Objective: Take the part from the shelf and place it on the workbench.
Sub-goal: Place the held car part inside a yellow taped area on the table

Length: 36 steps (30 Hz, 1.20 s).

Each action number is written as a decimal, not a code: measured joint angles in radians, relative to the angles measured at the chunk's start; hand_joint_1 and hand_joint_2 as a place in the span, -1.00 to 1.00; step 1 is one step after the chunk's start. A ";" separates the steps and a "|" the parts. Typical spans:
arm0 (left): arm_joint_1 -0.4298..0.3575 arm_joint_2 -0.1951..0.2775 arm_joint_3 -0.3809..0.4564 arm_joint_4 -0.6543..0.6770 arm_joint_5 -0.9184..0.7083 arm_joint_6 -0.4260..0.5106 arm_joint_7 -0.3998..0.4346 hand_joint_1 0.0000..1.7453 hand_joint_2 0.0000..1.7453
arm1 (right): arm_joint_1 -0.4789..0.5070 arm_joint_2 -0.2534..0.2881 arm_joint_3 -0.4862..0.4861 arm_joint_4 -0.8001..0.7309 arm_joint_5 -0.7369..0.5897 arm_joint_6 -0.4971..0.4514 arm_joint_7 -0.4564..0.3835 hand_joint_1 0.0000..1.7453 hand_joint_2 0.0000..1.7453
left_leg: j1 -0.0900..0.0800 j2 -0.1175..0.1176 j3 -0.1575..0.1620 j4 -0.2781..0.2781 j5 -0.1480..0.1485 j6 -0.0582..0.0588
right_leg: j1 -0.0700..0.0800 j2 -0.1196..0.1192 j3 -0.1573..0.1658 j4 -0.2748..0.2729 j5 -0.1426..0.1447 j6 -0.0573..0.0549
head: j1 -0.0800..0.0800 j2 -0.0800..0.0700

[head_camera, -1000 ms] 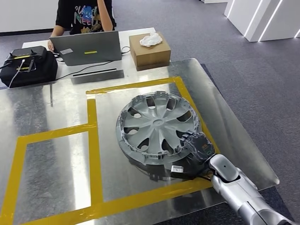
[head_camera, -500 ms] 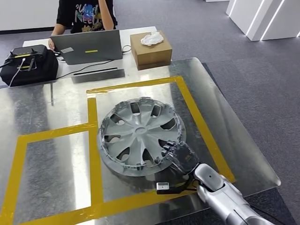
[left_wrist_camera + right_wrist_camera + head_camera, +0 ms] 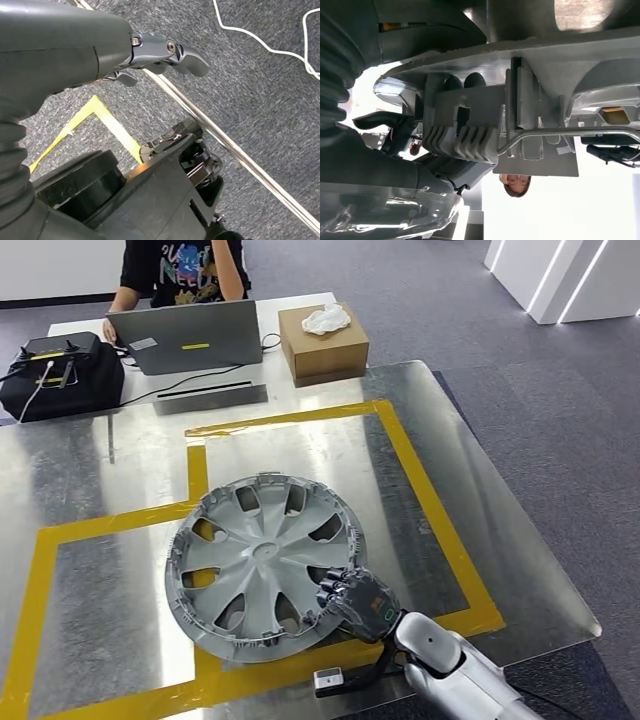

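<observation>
head view, nearest edge first: right robot hand [image 3: 362,602] at the end of a silver arm [image 3: 453,670], dark fingers [image 3: 336,592] curled over the near right rim of the part [image 3: 264,565], grasping it. small black box with a pale label [image 3: 330,680] hanging just below the wrist, over the bench edge. part itself a grey spoked wheel cover, low over or on the shiny metal bench [image 3: 113,600], straddling the upright strip of yellow tape [image 3: 198,480] between two marked boxes; cannot tell whether fully flat on the metal. yellow visible through two of its left openings.

right wrist view, close up under the part: grey ribbed clip [image 3: 463,122] and a thin wire ring [image 3: 565,132] on the underside of the rim, thick thumb [image 3: 382,120] tucked below, fingertips [image 3: 465,81] above, rim pinched between.

left wrist view: left robot hand [image 3: 113,47] hanging over grey carpet [image 3: 264,90], holding nothing, fingers [image 3: 185,55] extended and released; white cable [image 3: 264,45] lying on the carpet.

on a white table behind the bench: cardboard box [image 3: 323,345] with a crumpled white cloth [image 3: 324,318] on top, grey laptop [image 3: 189,337], black case [image 3: 60,375] at far left. beyond, seated behind the laptop, a person [image 3: 185,270] in a dark printed shirt.
</observation>
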 joint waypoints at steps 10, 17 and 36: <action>-0.001 0.001 -0.010 0.000 0.023 -0.017 0.000 -1.00 -1.00 | 0.012 -0.023 0.006 -0.018 0.064 -0.007 0.130 -1.00 1.00 | 0.000 0.000 -0.001 0.000 -0.001 -0.002 | 0.000 0.000 -0.001 0.000 0.001 0.000 | 0.000 0.000; -0.001 0.001 -0.009 0.000 0.046 -0.016 0.000 -1.00 -1.00 | 0.036 -0.023 -0.043 -0.046 0.148 -0.005 0.289 -1.00 1.00 | 0.000 0.000 -0.002 0.000 -0.001 -0.003 | 0.000 0.000 -0.002 0.000 0.003 0.000 | 0.000 0.000; -0.001 0.002 -0.006 0.000 0.079 -0.012 -0.005 -1.00 -1.00 | 0.059 -0.011 -0.133 -0.106 0.020 0.222 0.369 -1.00 1.00 | 0.000 -0.001 -0.004 0.000 0.002 -0.001 | 0.000 0.000 -0.004 0.000 0.003 0.000 | 0.000 0.000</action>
